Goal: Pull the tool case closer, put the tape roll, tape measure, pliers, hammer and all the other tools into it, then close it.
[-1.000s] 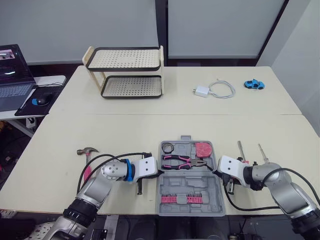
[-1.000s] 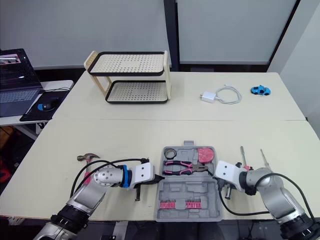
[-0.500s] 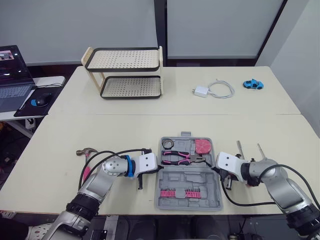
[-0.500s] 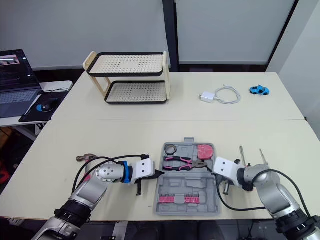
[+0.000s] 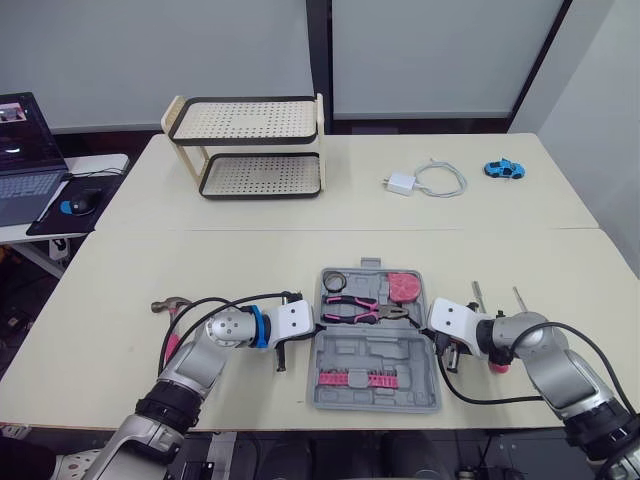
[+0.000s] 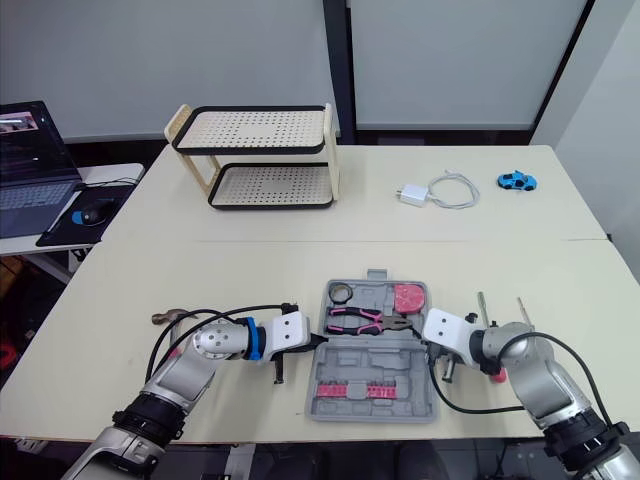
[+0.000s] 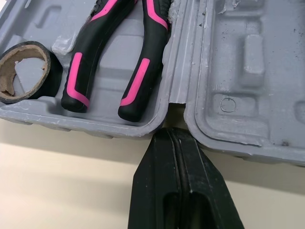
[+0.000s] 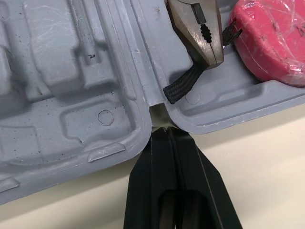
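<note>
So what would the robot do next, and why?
Probably draw the left claw away from the tool case and reach for the hammer, lying outside it; pliers and tape roll are already inside.

quantity on the tabletop: one tool case (image 5: 375, 350), containing one tape roll (image 5: 334, 281), one pliers (image 5: 362, 312), one tape measure (image 5: 404, 286) and one strip of bits (image 5: 364, 379). outside it: one hammer (image 5: 172, 305) toward the left edge, two screwdrivers (image 5: 475, 292) (image 5: 517, 294) toward the right edge. along the far edge: one two-tier rack (image 5: 245, 120), one charger with cable (image 5: 400, 183), one toy car (image 5: 503, 168).
</note>
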### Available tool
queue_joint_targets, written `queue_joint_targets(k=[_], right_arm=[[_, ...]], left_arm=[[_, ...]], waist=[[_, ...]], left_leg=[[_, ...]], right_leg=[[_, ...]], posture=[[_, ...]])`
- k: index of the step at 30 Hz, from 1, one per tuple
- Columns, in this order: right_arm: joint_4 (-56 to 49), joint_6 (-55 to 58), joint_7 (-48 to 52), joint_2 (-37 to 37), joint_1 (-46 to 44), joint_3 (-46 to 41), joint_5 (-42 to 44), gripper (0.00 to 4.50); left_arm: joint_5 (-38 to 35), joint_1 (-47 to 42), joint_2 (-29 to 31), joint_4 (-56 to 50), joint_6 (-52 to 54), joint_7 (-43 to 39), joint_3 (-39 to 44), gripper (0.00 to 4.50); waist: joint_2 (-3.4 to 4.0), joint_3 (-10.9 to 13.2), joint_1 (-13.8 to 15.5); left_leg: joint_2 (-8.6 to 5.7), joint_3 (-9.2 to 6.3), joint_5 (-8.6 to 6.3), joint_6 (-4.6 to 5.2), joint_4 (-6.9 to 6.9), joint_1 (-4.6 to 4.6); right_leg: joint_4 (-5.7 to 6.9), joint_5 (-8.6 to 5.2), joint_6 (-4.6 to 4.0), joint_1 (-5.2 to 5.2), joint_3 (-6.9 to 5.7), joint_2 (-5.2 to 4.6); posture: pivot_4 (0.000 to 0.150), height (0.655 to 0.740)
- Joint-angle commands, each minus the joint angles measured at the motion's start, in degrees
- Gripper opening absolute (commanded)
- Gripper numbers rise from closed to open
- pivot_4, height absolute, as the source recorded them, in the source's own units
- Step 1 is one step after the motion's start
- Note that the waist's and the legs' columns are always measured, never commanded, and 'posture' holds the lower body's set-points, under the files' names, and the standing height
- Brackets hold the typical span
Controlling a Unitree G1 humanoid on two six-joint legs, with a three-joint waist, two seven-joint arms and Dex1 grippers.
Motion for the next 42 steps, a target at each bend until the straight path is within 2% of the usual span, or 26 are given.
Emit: queue_joint_targets(k=[1,16,29,34,42], right_arm=[[-2.3,-1.3,0.9,2.6,-1.6,2.7,1.6,0.0],[-2.1,-1.9,1.1,1.2,-2.1,1.7,1.1,0.0],[-10.3,-0.1,1.7,-8.2,2.5,-5.7,3.1,0.0],[-17.2,-1.9,2.2,-12.0,7.8,-16.3,8.0,0.0],[-18.6,-7.0,4.6,-15.6,21.2,-37.8,14.2,0.0]], left_arm=[[0.8,-0.5,-1.9,0.3,-0.7,0.8,-1.9,0.01],[-0.2,0.2,-0.3,-1.6,1.3,-0.5,-0.8,0.01],[-4.3,1.8,5.5,-8.1,6.6,-3.6,4.0,0.01],[-13.7,4.1,10.6,-12.2,9.9,-5.5,14.1,0.01],[-20.3,11.4,19.8,-9.9,12.4,-5.3,29.2,0.01]], waist=[[0.0,0.0,0.0],[-0.01,0.0,-0.1],[-0.02,0.0,-0.1],[-0.02,0.1,0.0],[-0.01,0.1,0.1]], left_leg=[[0.0,0.0,0.0,0.0,0.0,0.01],[0.01,0.0,-0.01,0.02,-0.24,0.48],[0.06,-0.06,-0.02,0.01,-0.39,0.37],[0.16,-0.13,-0.02,0.02,-0.42,0.33],[0.19,-0.09,-0.05,0.05,-0.46,0.38]], right_leg=[[0.0,0.0,0.0,0.0,0.0,0.0],[-0.29,0.0,0.0,0.52,0.0,0.05],[-0.68,0.0,0.01,0.54,-0.03,0.03],[-0.71,-0.01,0.01,0.53,-0.05,-0.01],[-0.78,-0.01,0.01,0.61,-0.03,-0.06]], posture=[[0.15,0.74],[0.15,0.74],[0.15,0.74],[0.15,0.74],[0.15,0.74]])
